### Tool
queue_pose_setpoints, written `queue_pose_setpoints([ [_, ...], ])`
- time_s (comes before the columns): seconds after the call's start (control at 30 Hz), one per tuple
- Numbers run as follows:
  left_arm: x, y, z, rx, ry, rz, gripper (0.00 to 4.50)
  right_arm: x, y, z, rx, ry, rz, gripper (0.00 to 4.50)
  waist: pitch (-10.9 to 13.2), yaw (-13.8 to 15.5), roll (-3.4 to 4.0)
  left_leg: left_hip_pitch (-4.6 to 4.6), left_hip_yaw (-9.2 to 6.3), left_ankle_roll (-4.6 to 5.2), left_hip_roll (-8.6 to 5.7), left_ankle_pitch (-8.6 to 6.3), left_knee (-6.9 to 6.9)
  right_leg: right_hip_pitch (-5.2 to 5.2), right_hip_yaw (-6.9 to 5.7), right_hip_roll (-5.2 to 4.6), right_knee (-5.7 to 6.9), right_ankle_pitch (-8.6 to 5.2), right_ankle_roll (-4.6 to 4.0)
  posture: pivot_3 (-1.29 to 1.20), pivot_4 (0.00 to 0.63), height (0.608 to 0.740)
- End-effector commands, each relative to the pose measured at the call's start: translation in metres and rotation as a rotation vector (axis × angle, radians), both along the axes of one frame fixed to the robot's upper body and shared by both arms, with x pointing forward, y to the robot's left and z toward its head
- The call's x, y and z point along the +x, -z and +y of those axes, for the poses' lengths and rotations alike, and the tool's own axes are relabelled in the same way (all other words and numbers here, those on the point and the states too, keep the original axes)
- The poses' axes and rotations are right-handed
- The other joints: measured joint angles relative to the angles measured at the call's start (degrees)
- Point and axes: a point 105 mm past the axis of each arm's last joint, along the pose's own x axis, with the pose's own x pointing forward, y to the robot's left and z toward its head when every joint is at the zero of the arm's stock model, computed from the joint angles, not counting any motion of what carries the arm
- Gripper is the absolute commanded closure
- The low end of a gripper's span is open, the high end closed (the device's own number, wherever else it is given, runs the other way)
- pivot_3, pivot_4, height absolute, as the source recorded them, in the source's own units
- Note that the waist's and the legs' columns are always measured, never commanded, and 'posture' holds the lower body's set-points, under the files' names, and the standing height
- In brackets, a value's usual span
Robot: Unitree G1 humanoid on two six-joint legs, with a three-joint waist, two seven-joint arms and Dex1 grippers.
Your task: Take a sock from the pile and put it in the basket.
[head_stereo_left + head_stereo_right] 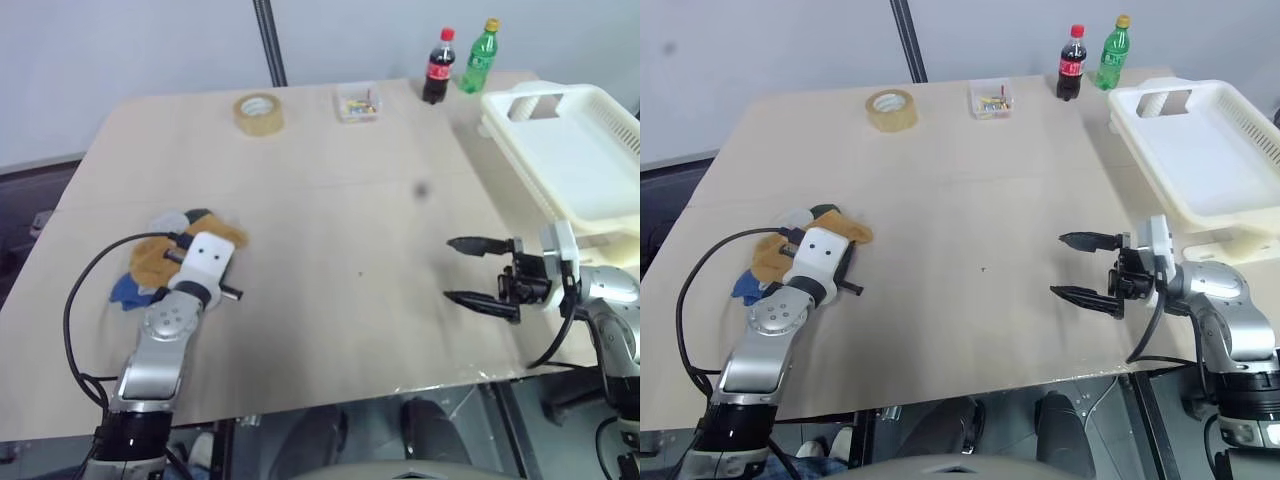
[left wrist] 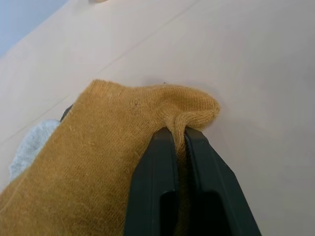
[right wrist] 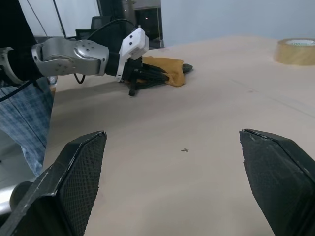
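The left gripper (image 2: 179, 142) is pinching a fold of the mustard sock (image 2: 113, 147) on the pile (image 1: 165, 250), lying at 9 o'clock on the table (image 1: 330, 220). The right gripper (image 1: 478, 272) is hanging wide open at 3 o'clock, holding nothing. The basket (image 1: 580, 150) is sitting at 2 o'clock. A tape roll (image 1: 258, 113), a small clear box (image 1: 357, 104) and two bottles (image 1: 438, 66) are standing around 12 o'clock, blocking nothing.

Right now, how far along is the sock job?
Done: the left gripper has shut on the mustard sock at the pile. In hand: that sock, not yet lifted off the table. Left: carry it across to the white basket, which holds no sock yet. The right gripper hangs open.
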Motion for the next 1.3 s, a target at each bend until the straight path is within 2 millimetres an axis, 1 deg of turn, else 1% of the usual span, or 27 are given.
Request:
queue_pose_setpoints([
  [0.03,-0.003,-0.012,-0.001,-0.017,0.002,-0.042,4.46,-0.003,-0.006,0.002,-0.007,-0.013,-0.032,0.00,0.00,0.02,0.00,0.00,0.00,0.00,0.00,0.00,0.00,0.00,0.00,0.00,0.00,0.00,0.00,0.00,0.150,0.740],
  [0.2,-0.006,-0.020,-0.010,-0.129,0.024,-0.070,4.46,-0.002,-0.007,0.002,-0.009,-0.014,-0.031,0.00,0.00,0.06,-0.01,-0.02,0.00,0.00,0.00,0.00,0.01,0.00,-0.01,0.00,-0.01,0.00,0.00,0.00,0.150,0.740],
  [0.33,-0.009,-0.020,-0.013,-0.156,0.033,-0.071,4.46,-0.001,-0.007,0.002,-0.009,-0.014,-0.029,0.00,0.01,-0.01,-0.01,-0.01,-0.01,0.00,0.00,0.00,0.01,0.00,-0.01,0.01,-0.01,0.00,0.00,0.00,0.150,0.740],
  [0.4,-0.011,-0.024,-0.016,-0.175,0.048,-0.084,4.46,-0.001,-0.006,0.002,-0.008,-0.013,-0.028,0.00,0.00,0.02,-0.01,-0.01,0.00,0.00,0.00,0.00,0.01,0.00,0.00,0.00,-0.01,0.00,0.00,0.00,0.150,0.740],
  [0.5,-0.012,-0.025,-0.019,-0.166,0.066,-0.090,4.46,-0.001,-0.006,0.003,-0.007,-0.013,-0.027,0.00,0.01,0.06,-0.01,-0.02,0.00,0.00,0.00,0.00,0.01,0.00,-0.01,0.00,-0.01,0.00,0.00,0.00,0.150,0.740],
  [0.6,-0.016,-0.017,-0.012,-0.094,0.050,-0.065,4.46,-0.001,-0.005,0.003,-0.006,-0.012,-0.024,0.00,0.01,-0.04,-0.01,-0.02,0.00,0.00,0.00,0.00,0.01,0.00,-0.01,0.00,-0.01,0.00,0.00,0.00,0.150,0.740],
  [0.73,-0.019,-0.003,0.014,0.014,-0.056,-0.017,4.46,-0.001,-0.004,0.003,-0.007,-0.007,-0.021,0.00,0.01,0.00,-0.01,-0.01,0.00,0.00,0.00,0.00,0.00,-0.01,0.01,0.01,-0.01,0.00,0.00,0.00,0.150,0.740],
  [0.8,-0.020,0.003,0.028,0.014,-0.122,-0.002,4.46,-0.001,-0.004,0.003,-0.007,-0.006,-0.022,0.00,0.00,0.02,-0.01,0.01,0.01,0.00,0.00,0.00,0.00,0.00,0.01,0.01,0.00,0.00,0.00,0.00,0.150,0.740],
  [0.87,-0.022,0.006,0.038,0.057,-0.154,0.006,4.46,0.000,-0.004,0.003,-0.009,-0.004,-0.022,0.00,0.00,0.00,0.00,0.01,0.01,0.00,0.00,0.00,0.00,0.00,0.01,0.01,0.00,0.00,0.00,0.00,0.150,0.740],
  [0.97,-0.023,0.006,0.051,0.054,-0.216,0.000,4.46,0.001,-0.004,0.003,-0.010,-0.003,-0.025,0.00,0.00,-0.09,0.00,0.02,0.01,0.00,0.01,0.00,0.00,0.00,0.01,0.02,0.00,0.00,0.00,0.00,0.150,0.740],
  [1.13,-0.022,-0.004,0.047,0.053,-0.187,-0.050,4.46,0.000,-0.003,0.004,-0.012,-0.005,-0.026,0.00,0.00,-0.05,0.00,0.01,0.01,0.00,0.02,0.00,0.00,0.00,0.01,0.01,0.01,0.00,0.00,0.00,0.150,0.740],
  [1.3,-0.019,-0.002,0.041,-0.022,-0.177,-0.022,4.46,0.001,-0.002,0.004,-0.015,-0.004,-0.026,0.00,0.00,0.04,0.00,0.01,0.01,0.00,0.02,0.00,0.00,0.00,0.01,0.00,0.01,0.00,0.00,0.00,0.150,0.740],
])
